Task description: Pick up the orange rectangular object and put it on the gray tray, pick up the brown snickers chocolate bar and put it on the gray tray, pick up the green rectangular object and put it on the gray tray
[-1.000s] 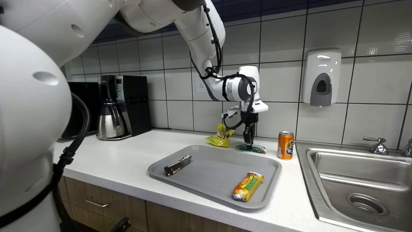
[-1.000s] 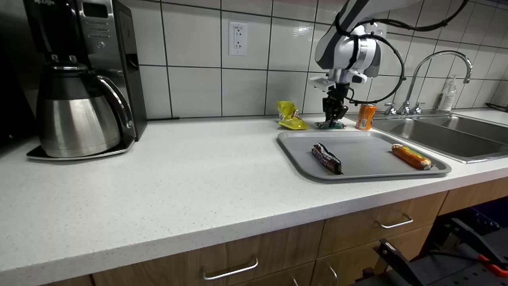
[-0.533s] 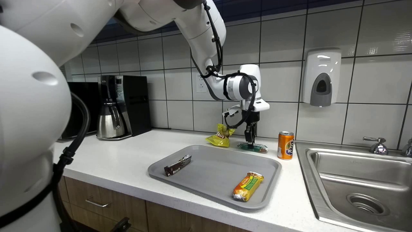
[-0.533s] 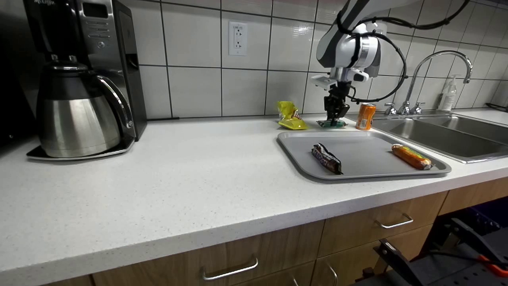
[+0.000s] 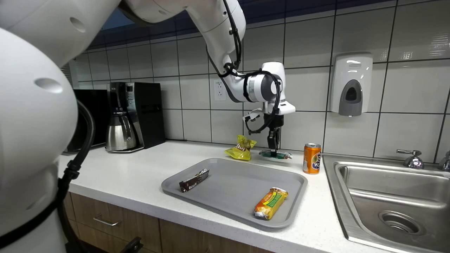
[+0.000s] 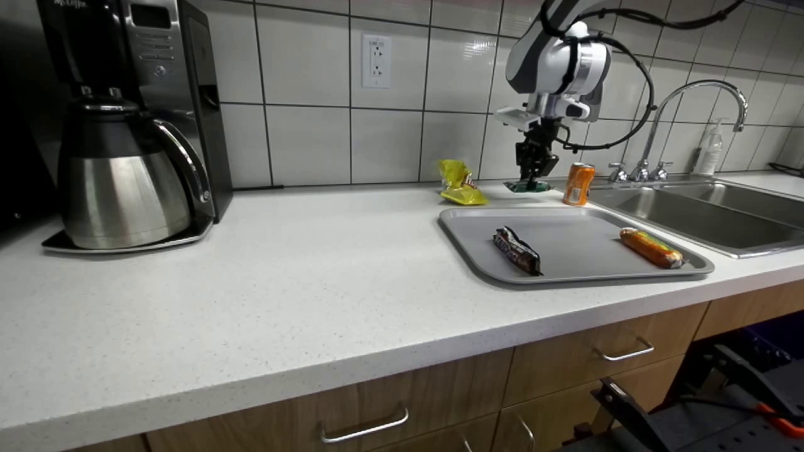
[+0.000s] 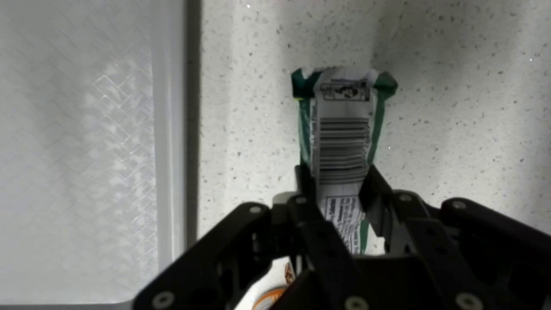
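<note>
My gripper is shut on the green rectangular bar behind the tray and holds it a little above the counter. The wrist view shows the bar between both fingers, its white barcode side facing the camera. In an exterior view the gripper covers the middle of the bar. The gray tray stands on the counter; its edge shows in the wrist view. The orange-yellow rectangular bar lies on the tray near one short end. The brown chocolate bar lies on the tray near the opposite end.
An orange can stands beside the held bar, between it and the steel sink. A crumpled yellow bag lies on the other side. The tiled wall is close behind. A coffee maker stands further along the counter.
My gripper has risen and lifted the green bar off the counter, after a slight shift toward the can. The tray, the orange bar and the brown bar have not moved.
</note>
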`<state>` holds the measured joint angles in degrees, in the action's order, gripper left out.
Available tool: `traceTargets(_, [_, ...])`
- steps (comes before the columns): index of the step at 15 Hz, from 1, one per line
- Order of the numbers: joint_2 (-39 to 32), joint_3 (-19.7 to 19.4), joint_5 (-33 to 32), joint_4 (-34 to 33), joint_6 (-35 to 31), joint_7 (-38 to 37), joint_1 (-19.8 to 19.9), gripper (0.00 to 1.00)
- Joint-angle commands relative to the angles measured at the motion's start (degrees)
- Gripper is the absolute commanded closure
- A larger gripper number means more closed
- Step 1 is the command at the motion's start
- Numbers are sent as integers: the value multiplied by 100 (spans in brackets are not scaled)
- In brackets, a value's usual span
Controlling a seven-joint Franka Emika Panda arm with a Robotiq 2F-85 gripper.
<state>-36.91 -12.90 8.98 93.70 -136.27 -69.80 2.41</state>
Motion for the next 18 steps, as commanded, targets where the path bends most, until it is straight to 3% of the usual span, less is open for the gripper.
traceTargets(1, [558, 138, -46, 547, 139, 411, 102, 92])
traceTargets(10, [1318, 126, -117, 1617, -47, 1273, 31, 92])
traceTargets(18, [1987, 129, -372, 2644, -323, 1610, -119, 92])
